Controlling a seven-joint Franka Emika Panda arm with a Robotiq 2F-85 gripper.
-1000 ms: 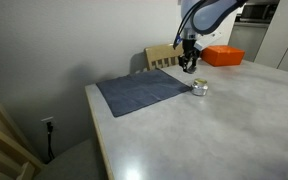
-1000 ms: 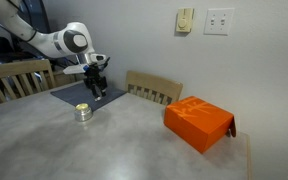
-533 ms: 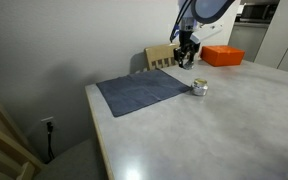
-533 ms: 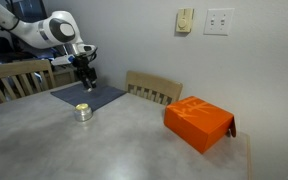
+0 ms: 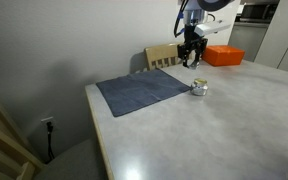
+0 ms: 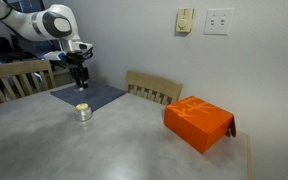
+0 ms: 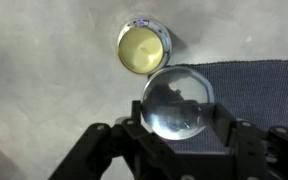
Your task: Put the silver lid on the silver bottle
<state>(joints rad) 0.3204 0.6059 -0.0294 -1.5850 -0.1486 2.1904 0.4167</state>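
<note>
Pinching the silver lid point(image 7: 178, 100) near the silver bottle point(image 7: 144, 47), the jaws hold the lid's side edges.

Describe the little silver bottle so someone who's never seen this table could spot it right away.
Start at the pale grey table and find the dark grey cloth spread on it. Just beside the cloth's corner, on bare tabletop, stands the silver bottle. It is small, squat, shiny and open-topped, unlike the much larger orange box.
</note>
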